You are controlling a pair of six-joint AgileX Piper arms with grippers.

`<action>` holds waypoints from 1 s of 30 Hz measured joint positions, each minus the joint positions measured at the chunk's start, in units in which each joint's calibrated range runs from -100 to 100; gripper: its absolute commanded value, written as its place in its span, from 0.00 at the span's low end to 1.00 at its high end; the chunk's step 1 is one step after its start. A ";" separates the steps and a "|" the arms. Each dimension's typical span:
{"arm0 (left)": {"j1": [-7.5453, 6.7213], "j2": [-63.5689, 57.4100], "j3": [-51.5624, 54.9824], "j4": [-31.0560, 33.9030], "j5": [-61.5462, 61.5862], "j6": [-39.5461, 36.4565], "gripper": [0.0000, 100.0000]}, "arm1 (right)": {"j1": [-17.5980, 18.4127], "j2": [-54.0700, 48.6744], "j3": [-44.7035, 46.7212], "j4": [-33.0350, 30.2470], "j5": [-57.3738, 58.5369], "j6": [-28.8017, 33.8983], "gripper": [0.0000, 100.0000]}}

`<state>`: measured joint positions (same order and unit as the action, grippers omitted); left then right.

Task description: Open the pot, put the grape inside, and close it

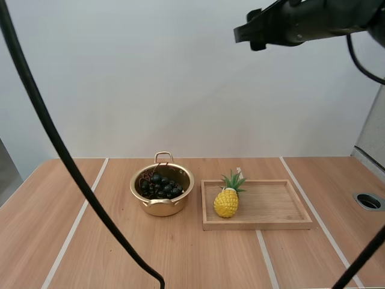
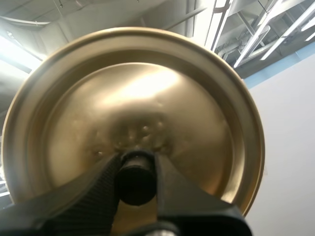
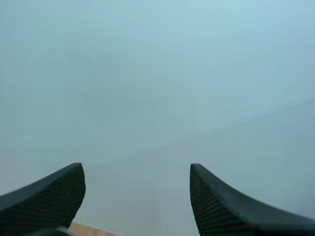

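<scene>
Grapes (image 1: 161,186) fill the pot (image 1: 162,205) in the high view: a bunch of dark, nearly black round berries with brownish stems showing at the left of the heap. The pot is shiny and gold-coloured, with one loop handle on its far side and another on its near side, and it has no cover on. It stands left of the middle of the wooden surface (image 1: 72,253), closer to the far edge than the near one. Just to its right, not touching, lies a shallow wooden tray (image 1: 283,224). A yellow pineapple (image 1: 227,201) with green leaves sits at the tray's left end. The right arm (image 1: 301,21) reaches in high above the far right of the surface.

From the left wrist, the left gripper (image 2: 136,164) is clamped on the black knob (image 2: 136,183) of the round golden lid (image 2: 147,88), one finger on each side. The lid is held up off the pot.

From the right wrist, the right gripper (image 3: 138,196) is spread wide with nothing between its ribbed fingers (image 3: 49,194).
</scene>
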<state>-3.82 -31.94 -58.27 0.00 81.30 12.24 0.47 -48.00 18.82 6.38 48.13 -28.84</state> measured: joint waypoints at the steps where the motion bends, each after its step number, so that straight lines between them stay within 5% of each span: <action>1: 0.00 0.00 0.00 0.00 0.00 -0.28 0.00 | -0.68 -1.08 0.00 -0.22 0.00 0.00 1.00; 8: 0.00 0.08 0.00 0.00 0.00 -0.70 0.00 | -1.99 -5.81 0.00 -1.22 -0.47 0.80 0.96; 10: 0.00 0.08 0.00 0.00 0.00 -0.70 0.00 | -1.99 -6.37 0.00 -1.22 -1.74 1.67 0.45; 11: 0.00 0.08 0.00 0.00 0.00 -0.70 0.00 | -1.99 -6.50 0.00 -1.22 -2.36 2.37 0.11; 12: 0.00 0.08 0.00 0.00 0.00 -0.70 0.00 | -1.99 -6.50 0.00 -1.22 -2.81 2.93 0.00; 30: 0.00 15.98 4.02 0.53 18.15 -1.07 0.00 | -2.03 -6.63 0.00 -4.69 -5.61 4.18 0.00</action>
<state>-3.82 -15.96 -54.25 0.53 99.45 11.17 -1.56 -54.63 18.82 1.69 42.52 -24.66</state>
